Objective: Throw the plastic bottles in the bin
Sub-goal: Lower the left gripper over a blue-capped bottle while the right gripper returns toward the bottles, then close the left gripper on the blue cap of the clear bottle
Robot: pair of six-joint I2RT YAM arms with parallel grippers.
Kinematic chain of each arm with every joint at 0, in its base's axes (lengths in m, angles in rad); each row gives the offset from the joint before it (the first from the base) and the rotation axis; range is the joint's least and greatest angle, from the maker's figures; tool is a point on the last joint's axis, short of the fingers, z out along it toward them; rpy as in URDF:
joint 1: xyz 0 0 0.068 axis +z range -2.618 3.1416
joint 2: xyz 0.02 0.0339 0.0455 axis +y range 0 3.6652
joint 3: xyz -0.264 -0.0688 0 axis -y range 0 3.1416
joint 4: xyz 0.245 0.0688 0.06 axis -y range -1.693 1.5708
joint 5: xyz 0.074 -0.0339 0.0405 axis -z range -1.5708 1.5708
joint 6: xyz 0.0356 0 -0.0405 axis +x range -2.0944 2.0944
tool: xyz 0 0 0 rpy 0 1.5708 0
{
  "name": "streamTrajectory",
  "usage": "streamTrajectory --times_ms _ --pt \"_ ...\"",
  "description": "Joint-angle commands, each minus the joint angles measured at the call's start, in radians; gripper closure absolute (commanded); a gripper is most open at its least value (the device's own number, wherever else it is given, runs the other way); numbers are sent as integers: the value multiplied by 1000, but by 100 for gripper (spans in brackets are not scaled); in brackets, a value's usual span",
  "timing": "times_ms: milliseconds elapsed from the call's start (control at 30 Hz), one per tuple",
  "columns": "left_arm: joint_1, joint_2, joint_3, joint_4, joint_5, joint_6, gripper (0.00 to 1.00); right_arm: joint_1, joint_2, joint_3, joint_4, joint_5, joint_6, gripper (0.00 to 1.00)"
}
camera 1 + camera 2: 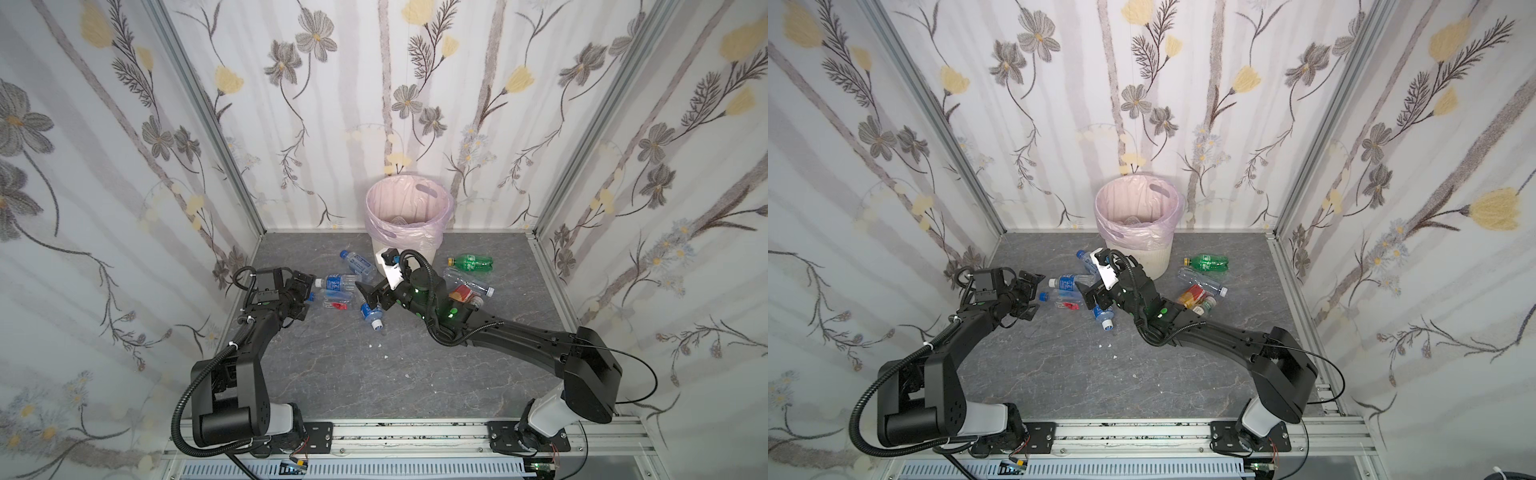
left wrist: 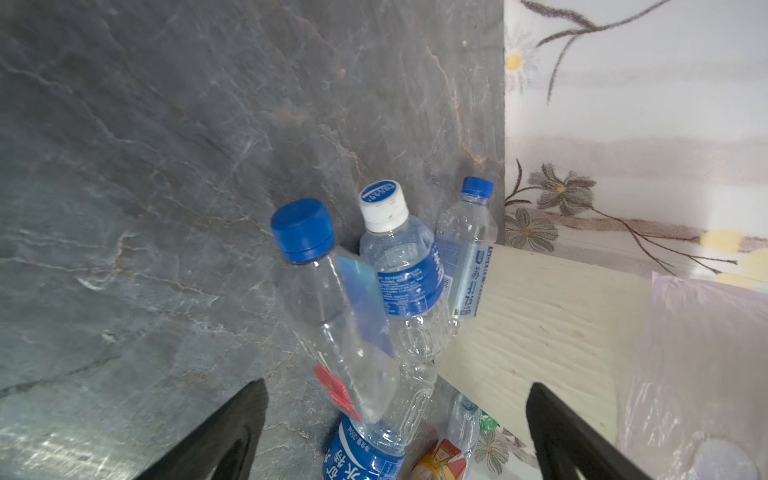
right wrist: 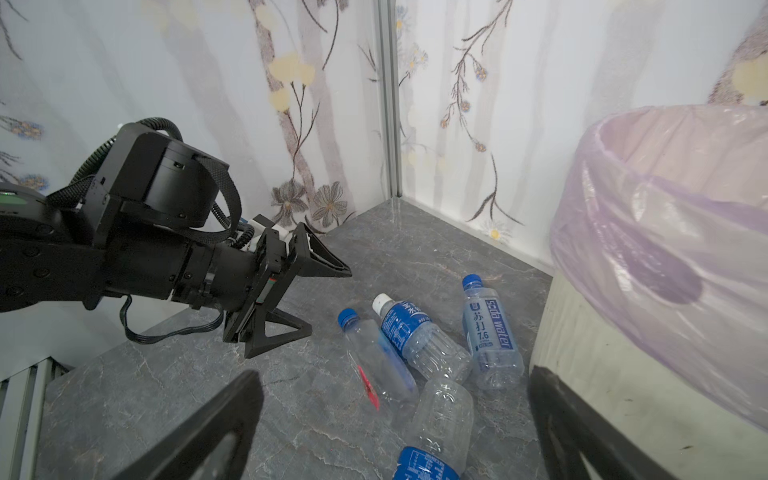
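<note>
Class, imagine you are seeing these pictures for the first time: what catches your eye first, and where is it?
The pink-lined bin stands at the middle of the back wall. Before it, plastic bottles lie scattered on the grey floor, a green bottle on the right. The left arm and right arm reach toward them.

This is looking like a robotics lab booth: flowered wallpaper panels [image 1: 316, 124] are hanging between bare aluminium posts [image 1: 210, 124], and two robot arms [image 1: 540, 345] are sitting bolted to a metal rail [image 1: 415, 434] edging the grey stone-patterned desk [image 1: 353, 374].
</note>
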Motion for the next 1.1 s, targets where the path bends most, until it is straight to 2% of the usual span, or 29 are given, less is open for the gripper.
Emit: streamTrajectory --times_ms 0,167,267,333,533,667,933,1067 --pt "18 31 -15 19 10 -30 5 17 43 28 6 -2 21 0" --pt "35 103 -10 22 37 -25 8 31 69 26 30 3 53 0" --pt "37 151 5 28 60 -23 16 36 82 28 39 -1 59 0" --pt "36 182 25 31 77 -15 17 41 90 35 36 -4 59 0" --pt "37 250 43 45 63 -27 23 55 99 36 35 -5 63 0" --pt "36 310 73 63 91 -30 26 60 101 30 39 -7 67 0" --pt "37 348 90 95 93 -9 27 72 102 29 31 -12 65 0" --pt "38 380 94 113 105 -17 34 73 109 35 35 -11 68 0"
